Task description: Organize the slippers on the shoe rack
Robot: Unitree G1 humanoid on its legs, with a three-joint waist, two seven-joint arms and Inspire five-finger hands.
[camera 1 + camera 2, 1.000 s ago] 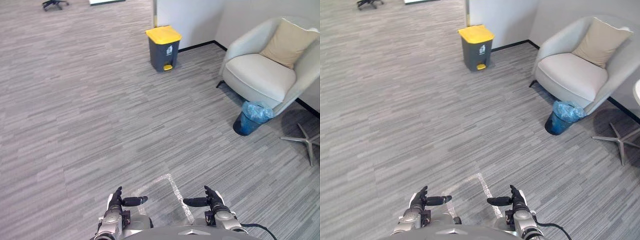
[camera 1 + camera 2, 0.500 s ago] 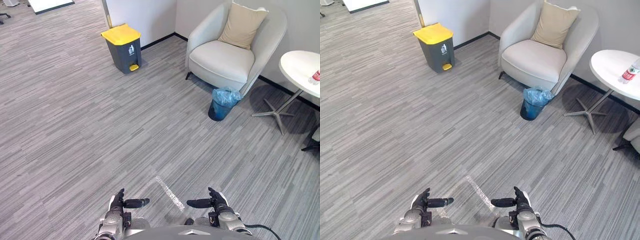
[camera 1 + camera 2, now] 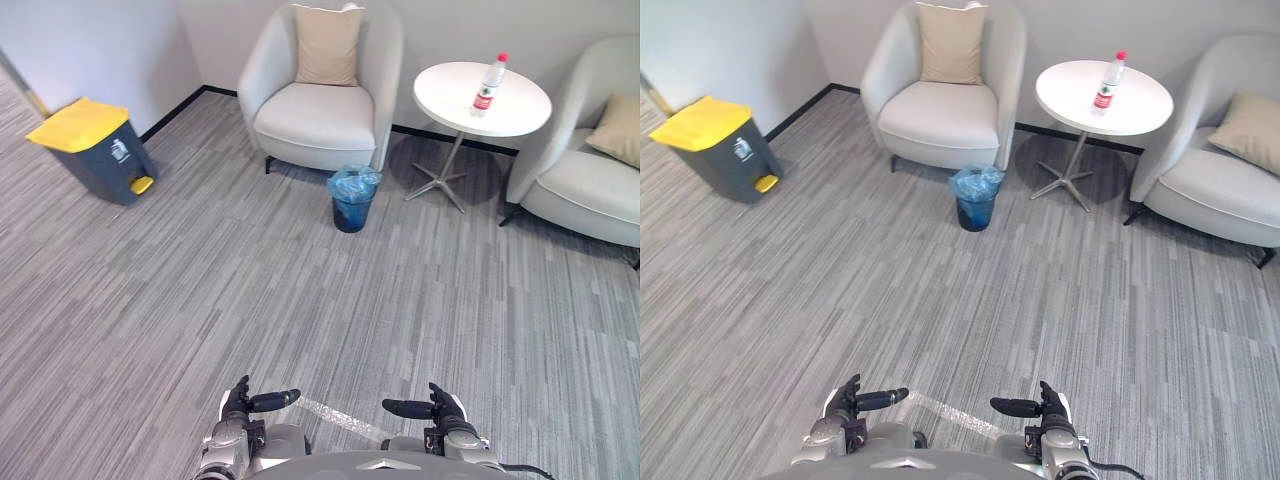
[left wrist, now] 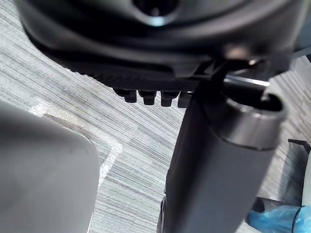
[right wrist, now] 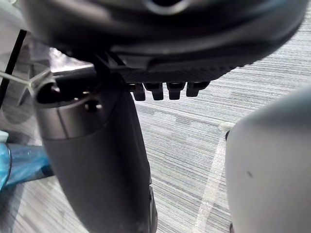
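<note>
The left hand (image 3: 238, 402) and the right hand (image 3: 440, 405) hang well on the near side of the blue bin (image 3: 352, 203), fingers relaxed, thumbs stuck out towards each other, holding nothing; where the slippers and the shoe rack are, I cannot tell; an armchair (image 3: 318, 110) stands just behind the bin, a round table (image 3: 450, 95) bearing a bottle (image 3: 487, 86) to its right, a yellow-lidded bin (image 3: 95, 150) well to its left; searching on the move, the robot could clip the blue bin or the table's splayed base, toppling the bottle.
</note>
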